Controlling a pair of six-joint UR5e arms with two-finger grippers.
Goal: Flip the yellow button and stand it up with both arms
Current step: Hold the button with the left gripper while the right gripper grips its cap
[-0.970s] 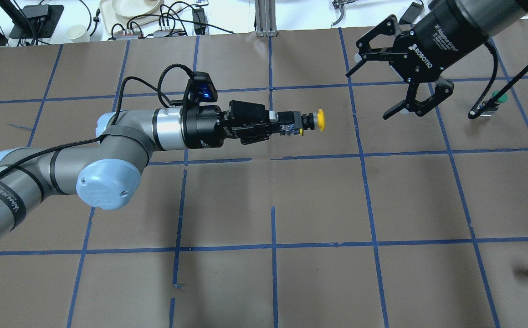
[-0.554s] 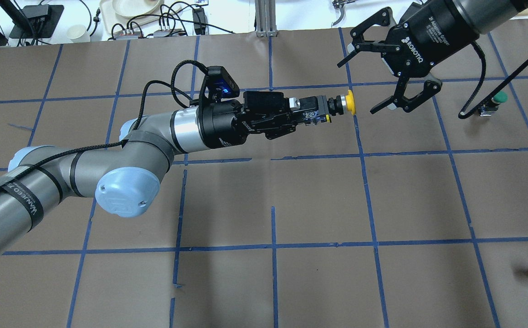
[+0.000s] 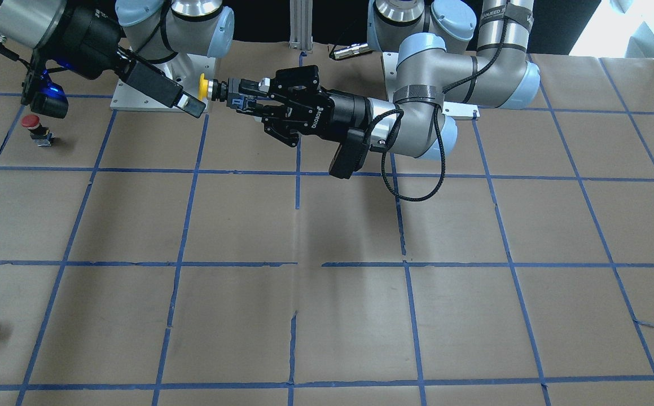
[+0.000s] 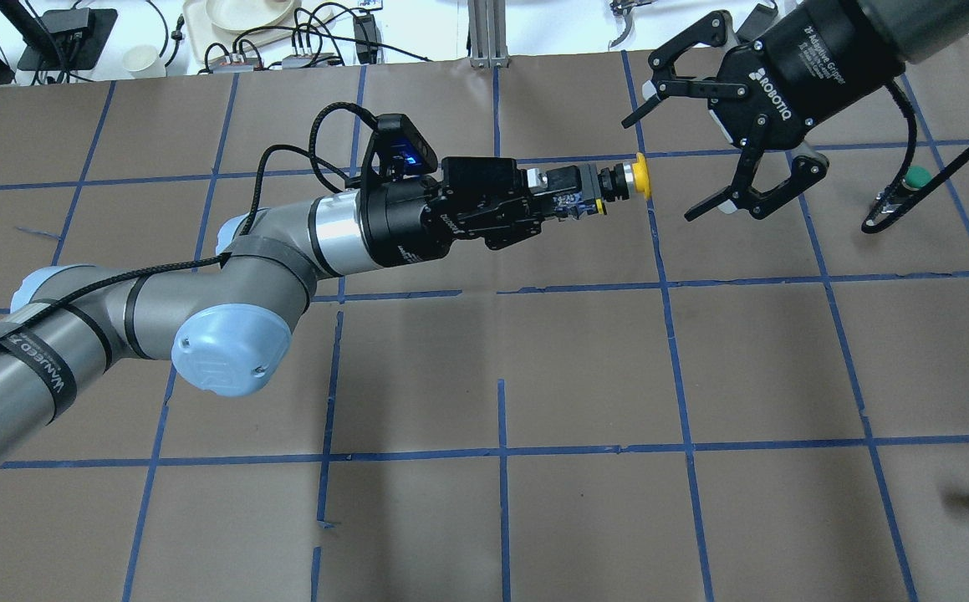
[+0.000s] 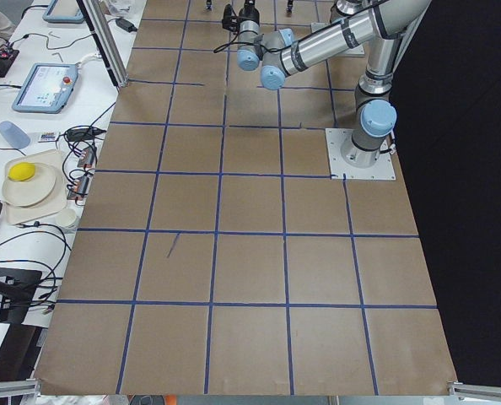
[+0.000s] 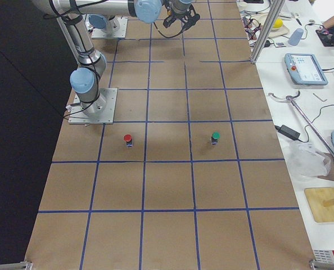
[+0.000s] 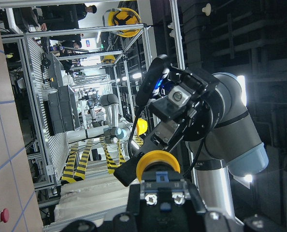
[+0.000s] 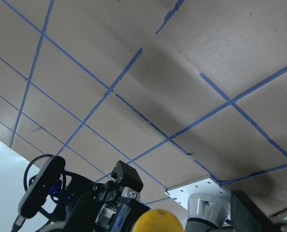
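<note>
Left claw [image 4: 574,199] clenched on yellow button [image 4: 640,177] body, airborne above surface [image 4: 584,359], cap facing right claw [image 4: 660,170], which is spread wide. I'd centre cap inside it, close gently, only then release left.

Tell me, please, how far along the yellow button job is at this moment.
Done: the yellow button is off the table, gripped by its body in the left claw, with its cap pointing sideways at the right claw. In hand: the handover; the right claw is open close to the cap, not shut on it. Left: the right claw takes it, then it gets turned over and stood on the table.
</note>
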